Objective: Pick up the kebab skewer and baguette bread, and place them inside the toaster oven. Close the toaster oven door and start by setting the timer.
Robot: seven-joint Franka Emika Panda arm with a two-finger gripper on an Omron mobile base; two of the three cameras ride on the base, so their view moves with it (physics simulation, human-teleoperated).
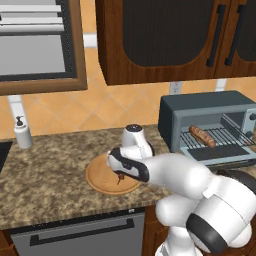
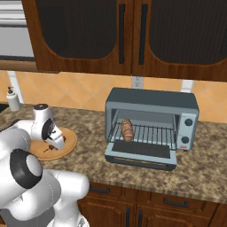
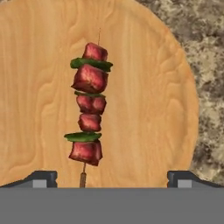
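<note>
The kebab skewer (image 3: 89, 113), red meat chunks with green slices on a thin stick, lies on a round wooden board (image 3: 153, 109). My gripper (image 3: 113, 179) hangs open just above it, with fingertips (image 3: 43, 177) wide apart and nothing between them. From the base, the hand (image 1: 122, 170) hovers over the board (image 1: 97, 177). The baguette bread (image 1: 202, 136) rests on the wire rack inside the toaster oven (image 1: 210, 107), toward its left side. The toaster oven door (image 1: 220, 155) is folded down open. From the right, the baguette (image 2: 127, 130) sits in the oven (image 2: 150, 104) above the open door (image 2: 142, 153).
A white soap dispenser (image 1: 22, 132) stands at the back left of the granite counter. Dark wooden cabinets (image 1: 165, 40) hang over the oven. A dishwasher front (image 1: 80, 235) sits below the counter edge. The oven's knobs (image 2: 188, 131) are on its right panel.
</note>
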